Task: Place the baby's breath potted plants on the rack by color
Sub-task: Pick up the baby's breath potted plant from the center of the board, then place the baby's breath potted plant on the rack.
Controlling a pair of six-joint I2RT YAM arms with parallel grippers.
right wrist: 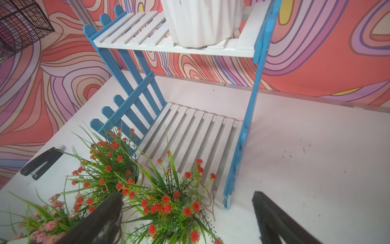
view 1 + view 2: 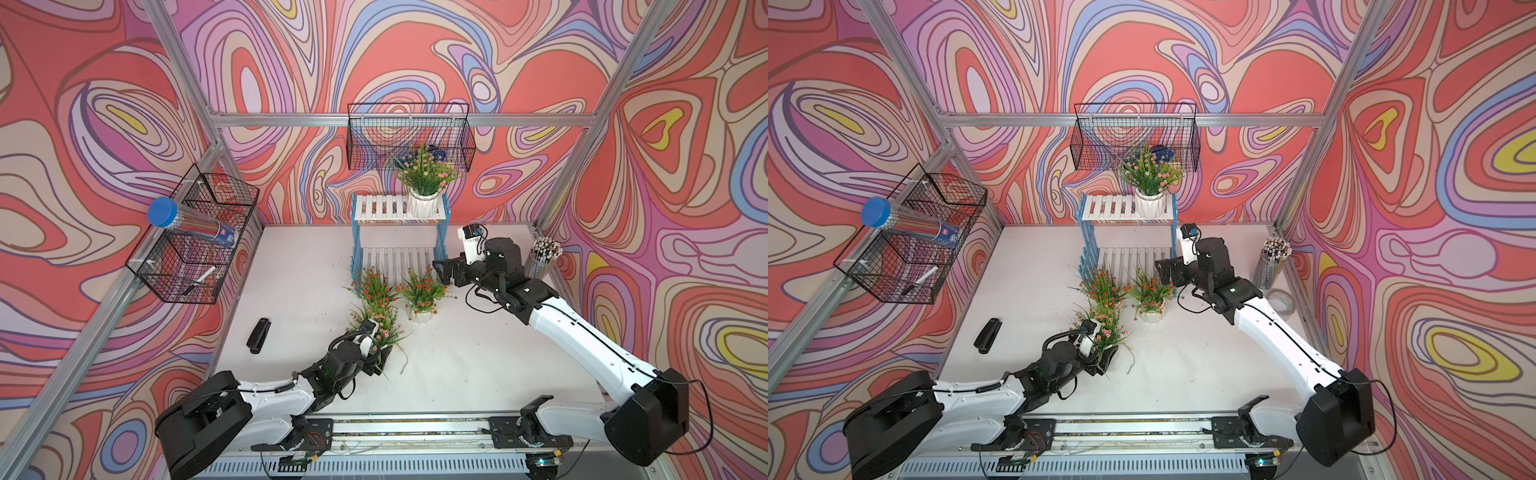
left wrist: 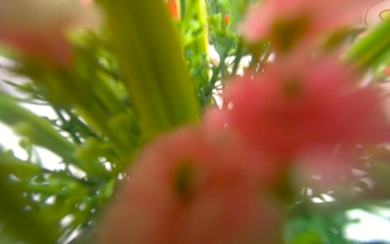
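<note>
- Pink-blossom potted plant sits right at my left gripper; foliage hides the jaws, so I can't tell the grip.
- My right gripper gapes wide, just beside a red-orange potted plant in front of the rack.

Left wrist view is nothing but the pink-blossom plant pressed against the lens, with blossoms and leaves fully out of focus. In a top view the left gripper is buried in that plant's foliage, so its jaws and the pot are mostly hidden and the grip is unreadable. In the right wrist view the white ribbed pot on the rack is cropped by the frame edge with its plant unseen, and the right gripper has its fingers cropped too.
</note>
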